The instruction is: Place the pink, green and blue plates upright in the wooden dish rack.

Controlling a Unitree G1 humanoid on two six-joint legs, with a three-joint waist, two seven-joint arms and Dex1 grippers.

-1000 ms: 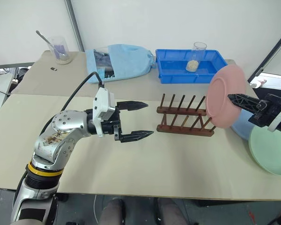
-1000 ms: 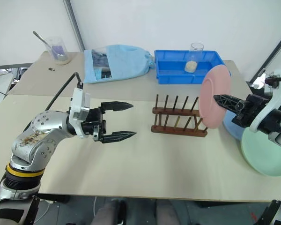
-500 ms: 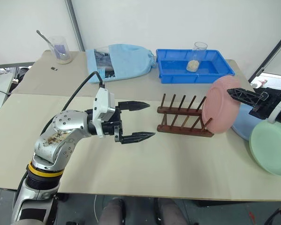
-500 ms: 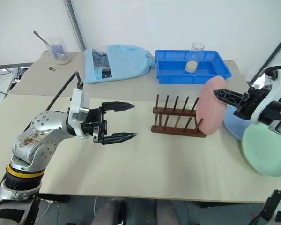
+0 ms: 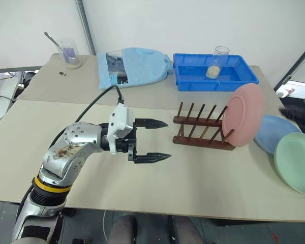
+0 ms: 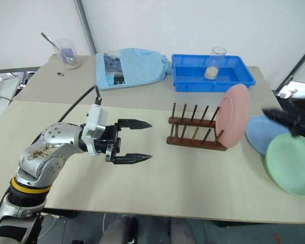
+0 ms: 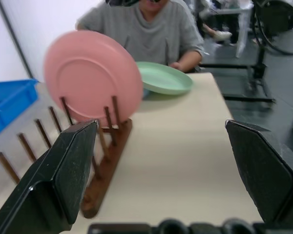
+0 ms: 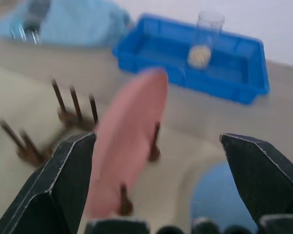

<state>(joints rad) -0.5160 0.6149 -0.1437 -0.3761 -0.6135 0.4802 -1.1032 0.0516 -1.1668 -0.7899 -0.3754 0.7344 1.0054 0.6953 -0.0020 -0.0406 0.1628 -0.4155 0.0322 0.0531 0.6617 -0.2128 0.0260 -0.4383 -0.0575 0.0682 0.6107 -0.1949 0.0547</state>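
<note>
Our left gripper (image 5: 160, 140) hangs over the middle of the table (image 5: 203, 178), its two black fingers spread wide and pointing at the near end of the wooden dish rack (image 5: 201, 133), with nothing between them. Our right gripper (image 8: 156, 195) is released too, fingers splayed far apart and empty as we look along them from the wrist, with the rack's far end right ahead. There's the pink plate (image 5: 243, 115), standing on edge in the end slot of that rack, tilted against the pegs, free of both grippers. Just past it, on the right side of the table, the blue plate (image 5: 274, 133) lies flat, and the green plate (image 5: 296, 162) lies flat overlapping its near edge. At the back of the table we have a bright blue tray (image 5: 213, 80) with a clear cup (image 5: 218, 62) standing in it, a light blue cloth bag (image 5: 134, 67) beside that, and a beaker with a spoon (image 5: 70, 52) in the far left corner. From the left wrist we see a person in a grey shirt (image 7: 154, 36) seated beyond the table's right end.
</note>
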